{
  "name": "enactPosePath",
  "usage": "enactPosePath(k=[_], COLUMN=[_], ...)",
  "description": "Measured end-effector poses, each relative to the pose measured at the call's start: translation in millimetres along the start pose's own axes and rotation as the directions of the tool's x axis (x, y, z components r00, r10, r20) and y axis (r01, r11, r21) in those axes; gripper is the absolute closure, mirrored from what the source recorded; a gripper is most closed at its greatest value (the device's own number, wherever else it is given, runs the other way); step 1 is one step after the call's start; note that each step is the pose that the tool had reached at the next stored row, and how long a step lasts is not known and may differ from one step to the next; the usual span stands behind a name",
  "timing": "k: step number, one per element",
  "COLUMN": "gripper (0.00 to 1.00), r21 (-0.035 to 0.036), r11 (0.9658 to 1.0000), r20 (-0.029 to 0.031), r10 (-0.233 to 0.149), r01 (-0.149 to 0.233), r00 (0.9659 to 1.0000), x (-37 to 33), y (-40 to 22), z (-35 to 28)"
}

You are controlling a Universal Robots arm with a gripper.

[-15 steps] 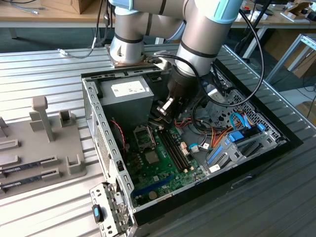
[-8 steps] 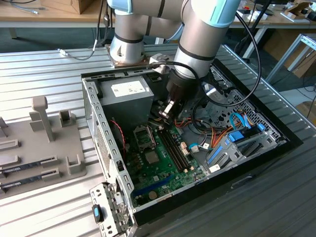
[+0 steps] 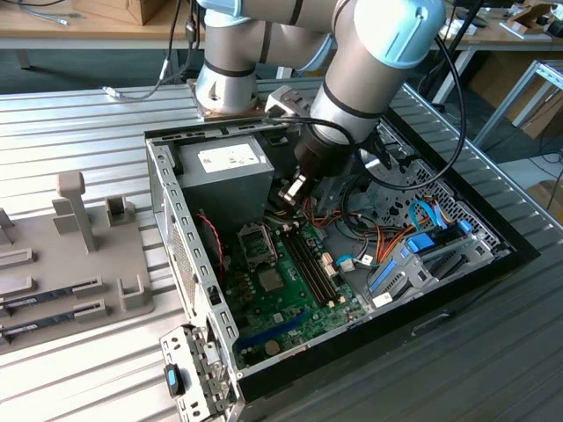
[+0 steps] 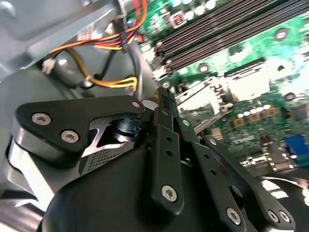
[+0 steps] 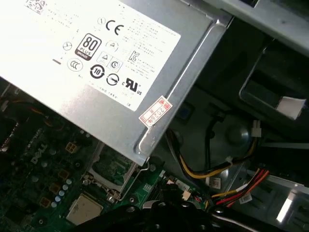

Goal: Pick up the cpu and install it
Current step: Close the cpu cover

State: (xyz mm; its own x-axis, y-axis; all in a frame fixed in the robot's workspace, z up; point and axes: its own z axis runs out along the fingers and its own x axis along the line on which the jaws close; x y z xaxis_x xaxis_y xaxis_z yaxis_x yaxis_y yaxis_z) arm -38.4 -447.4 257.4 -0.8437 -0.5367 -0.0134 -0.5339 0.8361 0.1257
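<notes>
My gripper [image 3: 295, 188] hangs inside the open computer case, just above the green motherboard [image 3: 290, 294] and beside the grey power supply [image 3: 224, 163]. Its black fingers [image 4: 164, 125] stand close together, and a small pale flat piece, the cpu [image 3: 297, 184], shows at their tips; in the second wrist view only a pale sliver of the cpu [image 4: 148, 103] is visible. The square processor socket [image 3: 258, 244] lies on the board a short way below the gripper, its metal frame [image 5: 110, 168] open and its middle dark.
Black memory slots [image 3: 312, 264] run beside the socket. Coloured cable bundles [image 3: 387, 237] and blue connectors crowd the case toward the exterior view's right. The case wall [image 3: 180, 237] stands at the left, and a grey fixture [image 3: 79, 237] with memory sticks lies outside it.
</notes>
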Motion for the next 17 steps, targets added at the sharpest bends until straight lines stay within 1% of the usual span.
enactPosePath(k=[1,2,4,7,9,10,11,13,14,15,16,17], gripper=[0.89,0.89,0.89,0.89,0.89,0.89,0.89,0.89,0.89,0.89,0.89,0.89], r21=[-0.0044,-0.0051,-0.0052,-0.0078,-0.0121,-0.0181,-0.0220,-0.0249,-0.0260,-0.0276,-0.0319,-0.0332], r11=[1.0000,0.9999,0.9994,0.9990,0.9990,0.9988,0.9985,0.9952,0.9944,0.9939,0.9934,0.9931], r20=[0.0025,0.0019,-0.0014,-0.0007,0.0022,0.0063,0.0084,0.0041,0.0040,0.0045,0.0074,0.0083], r10=[-0.003,-0.011,-0.035,-0.043,-0.044,-0.045,-0.051,-0.094,-0.102,-0.106,-0.110,-0.112], r01=[0.003,0.011,0.035,0.043,0.044,0.045,0.051,0.094,0.102,0.106,0.111,0.112], r00=[1.0000,0.9999,0.9994,0.9991,0.9990,0.9990,0.9987,0.9955,0.9948,0.9943,0.9939,0.9937], x=[-0.2,-0.6,-1.2,-1.1,-1.5,-1.5,-1.6,-1.5,-1.6,-1.5,-1.3,-1.3], y=[-0.2,-0.5,-1.2,-1.7,-2.3,-2.7,-2.9,-3.2,-3.3,-3.5,-4.0,-4.2], z=[0.9,1.8,3.2,7.0,9.2,12.0,13.6,16.5,17.3,18.2,20.7,21.9])
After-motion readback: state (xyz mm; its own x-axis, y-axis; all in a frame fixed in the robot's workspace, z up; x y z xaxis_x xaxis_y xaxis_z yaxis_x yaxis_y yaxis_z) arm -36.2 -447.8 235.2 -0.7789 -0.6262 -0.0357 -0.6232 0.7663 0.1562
